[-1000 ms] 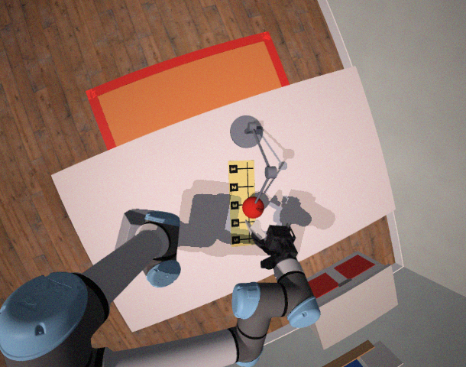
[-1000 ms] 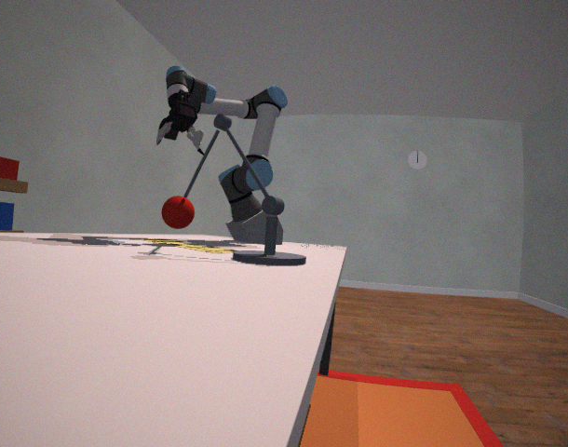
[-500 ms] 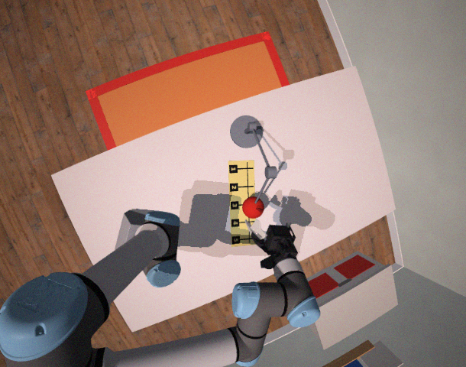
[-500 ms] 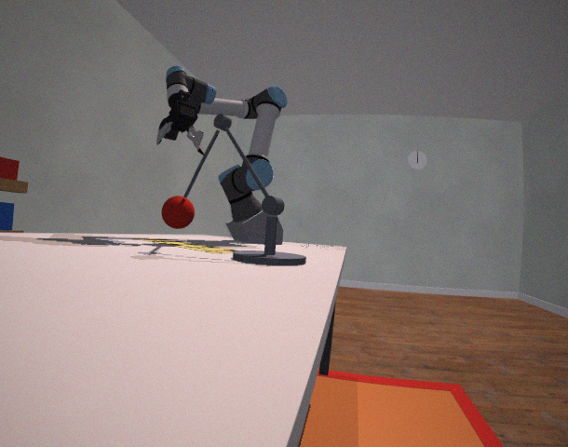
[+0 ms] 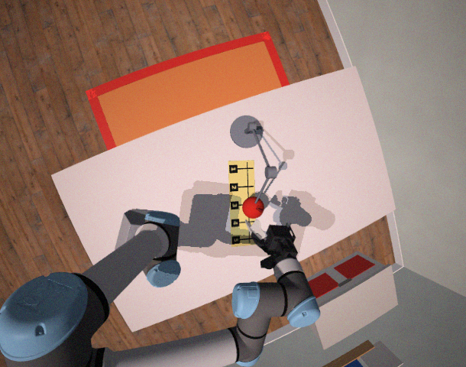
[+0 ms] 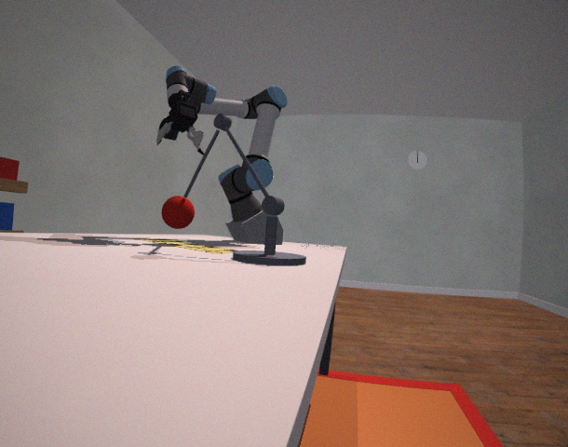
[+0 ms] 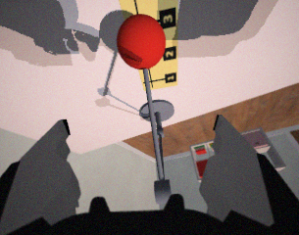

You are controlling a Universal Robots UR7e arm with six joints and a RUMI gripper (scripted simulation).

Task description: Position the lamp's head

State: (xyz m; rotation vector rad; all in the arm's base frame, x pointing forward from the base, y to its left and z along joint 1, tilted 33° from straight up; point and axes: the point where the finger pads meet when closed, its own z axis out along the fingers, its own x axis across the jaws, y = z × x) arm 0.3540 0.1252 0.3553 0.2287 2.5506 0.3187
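Observation:
The lamp's red ball head [image 5: 253, 206] [image 6: 178, 211] [image 7: 140, 41] hangs above the yellow strip [image 5: 241, 177] [image 6: 217, 250] [image 7: 161, 66]. In the top view it covers the long line beside mark 3. In the exterior view its middle looks roughly one head width above the bench. The lamp's elbow [image 5: 270, 172] [image 6: 222, 122] [image 7: 162, 188] is bent high, and its round base [image 5: 241, 136] [image 6: 270, 260] stands beyond mark 1. My gripper [image 6: 180, 148] [image 7: 142, 117] is wide open and empty, above the head, near the lamp's upper rod, with no visible contact.
The white bench [image 5: 324, 118] [image 6: 130, 336] carries the lamp and strip. My arm's shadows fall across marks 3 to 5. A grey box with red panels [image 5: 354, 266] stands past the bench's edge. An orange mat with a red border [image 5: 178, 63] lies on the floor beyond the lamp base.

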